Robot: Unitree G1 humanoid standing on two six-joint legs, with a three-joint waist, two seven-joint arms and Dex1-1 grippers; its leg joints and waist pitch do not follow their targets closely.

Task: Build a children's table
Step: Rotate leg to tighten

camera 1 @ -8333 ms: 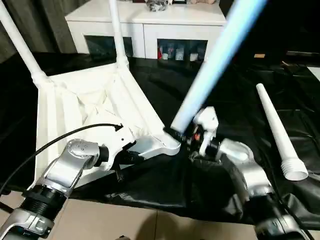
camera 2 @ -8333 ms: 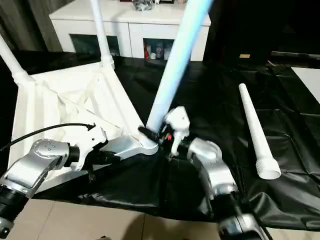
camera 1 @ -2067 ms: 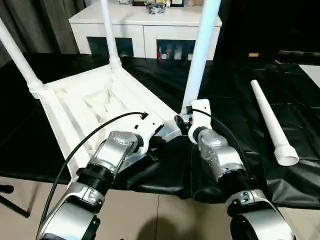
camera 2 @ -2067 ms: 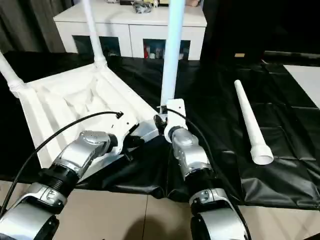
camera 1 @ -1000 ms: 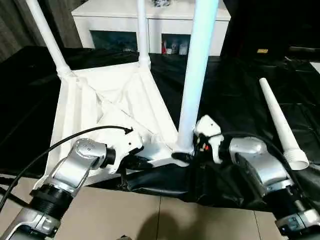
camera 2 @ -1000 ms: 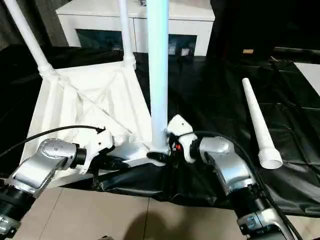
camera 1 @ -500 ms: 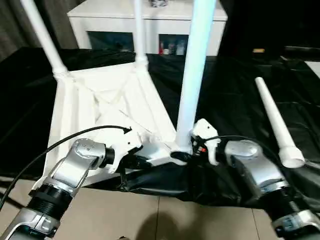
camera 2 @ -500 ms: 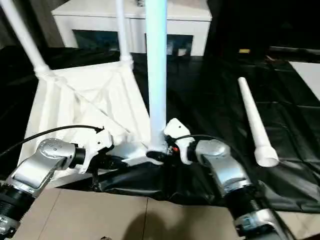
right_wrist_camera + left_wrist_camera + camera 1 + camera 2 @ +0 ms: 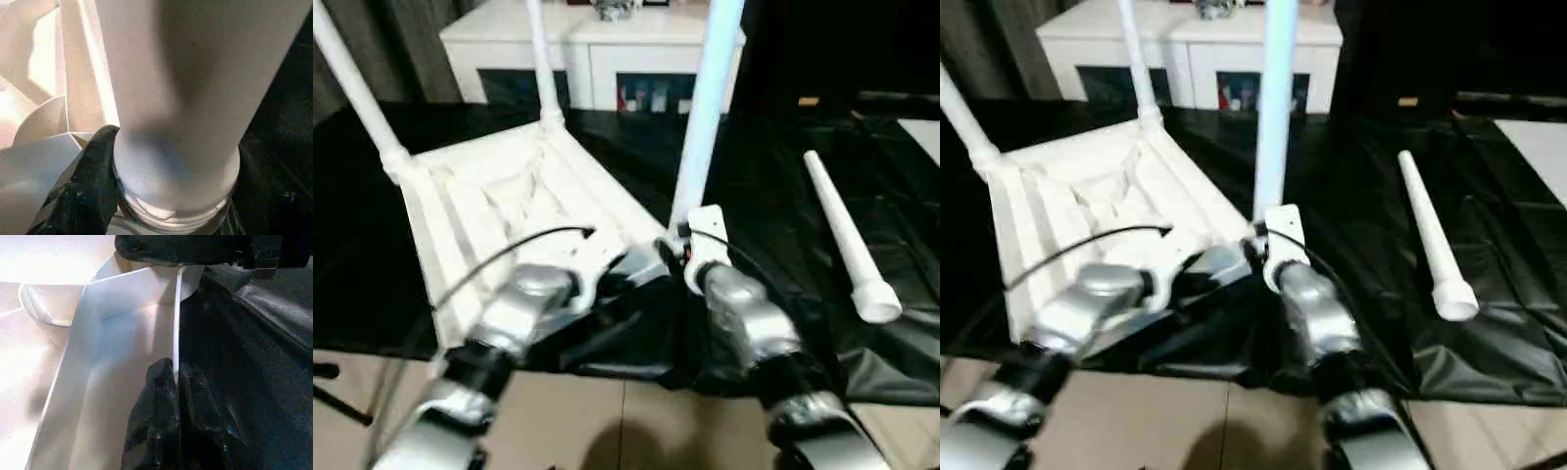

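On the black work table (image 9: 773, 186) the upturned top (image 9: 499, 196) was pinched at its rim by the left gripper (image 9: 174, 374), steadying it while the right gripper (image 9: 166, 196) clasped the third leg's (image 9: 705, 127) base.

Both silver forearms reach forward, converging toward 12 o'clock. Left gripper (image 9: 175, 377): fingers pinched together, tips clamped on a thin edge. Right gripper (image 9: 168, 196): fingers spread, one black finger (image 9: 90, 181) pressed against a round base.
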